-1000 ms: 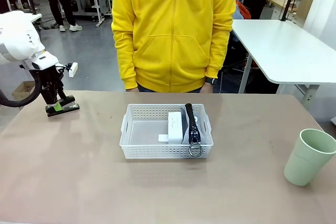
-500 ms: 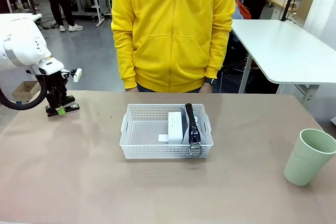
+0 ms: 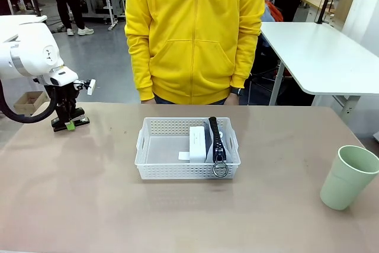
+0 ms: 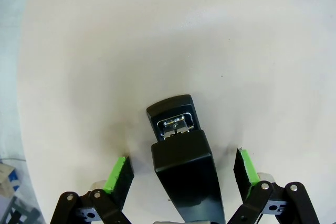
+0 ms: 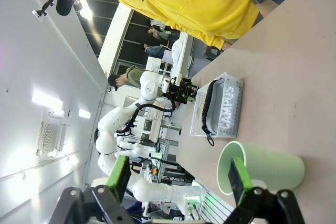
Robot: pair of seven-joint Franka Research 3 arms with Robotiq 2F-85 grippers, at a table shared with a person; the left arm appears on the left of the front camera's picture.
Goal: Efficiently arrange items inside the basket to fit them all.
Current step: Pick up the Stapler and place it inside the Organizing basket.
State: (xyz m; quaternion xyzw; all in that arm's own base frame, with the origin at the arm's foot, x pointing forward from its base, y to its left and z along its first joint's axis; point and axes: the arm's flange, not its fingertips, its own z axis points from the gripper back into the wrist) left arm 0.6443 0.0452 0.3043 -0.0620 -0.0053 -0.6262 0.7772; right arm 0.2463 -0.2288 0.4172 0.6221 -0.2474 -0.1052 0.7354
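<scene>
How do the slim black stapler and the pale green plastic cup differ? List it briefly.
The slim black stapler lies flat at the far left of the table; the pale green plastic cup stands upright near the right edge. The stapler sits between the fingers of the open left hand; the cup stands free. Both are outside the white perforated basket.

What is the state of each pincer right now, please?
Left pincer: open, straddling the black stapler, not gripping it.
Right pincer: open, holding nothing.
</scene>
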